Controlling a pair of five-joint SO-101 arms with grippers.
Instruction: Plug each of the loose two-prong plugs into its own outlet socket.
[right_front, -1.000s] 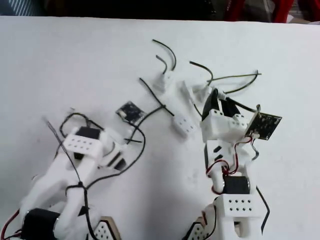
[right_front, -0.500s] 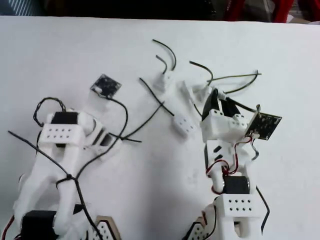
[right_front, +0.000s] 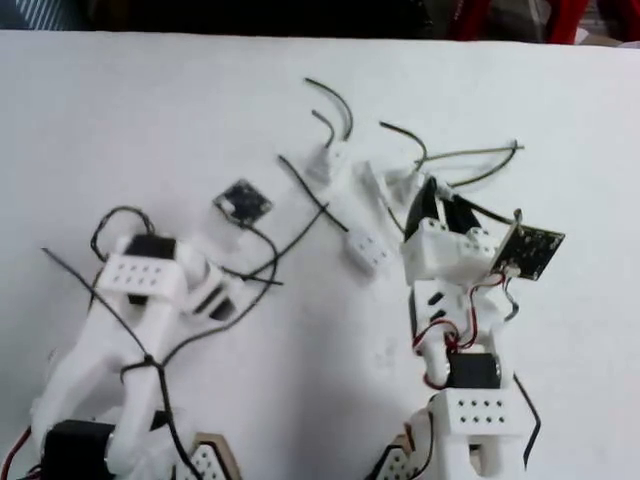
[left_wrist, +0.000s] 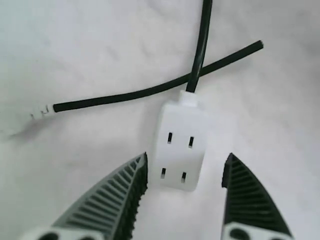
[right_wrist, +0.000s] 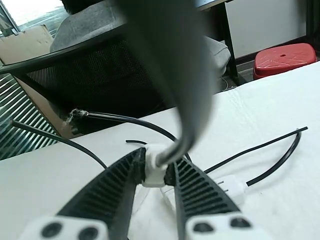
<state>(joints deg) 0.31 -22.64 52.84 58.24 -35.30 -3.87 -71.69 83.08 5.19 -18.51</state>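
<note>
Socket (left_wrist: 180, 145), white with four slots, lies flat on the white table (left_wrist: 75, 50). Its black cord (left_wrist: 201, 45) runs away from my left claw (left_wrist: 186, 161) and crosses over a second cord (left_wrist: 125, 95) just beyond the block. The left claw stands released, one ribbed finger (left_wrist: 127, 192) on either side of the socket's near end, neither touching it as far as I can see. In the high view, the left arm (right_front: 140, 278) sits at the near left of the table, apart from the cluster of parts in the middle.

On the other side, my right claw (right_wrist: 157, 162) is clenched on a small white fitting (right_wrist: 154, 172) with a thick cord (right_wrist: 170, 75) rising out of it. I cannot tell whether that fitting is a plug or a socket. Just beyond it a socket lies on the table, slots showing in its face.

From overhead, the right arm (right_front: 475, 410) reaches up the right side, its claw at the right edge of the cluster. Near it, toward the left arm, another socket (right_front: 368, 248) lies on the table, and a further white piece (right_front: 328, 160) with short cords lies farther back. Thin dark cords (right_front: 470, 155) trail across the table behind the right claw.
</note>
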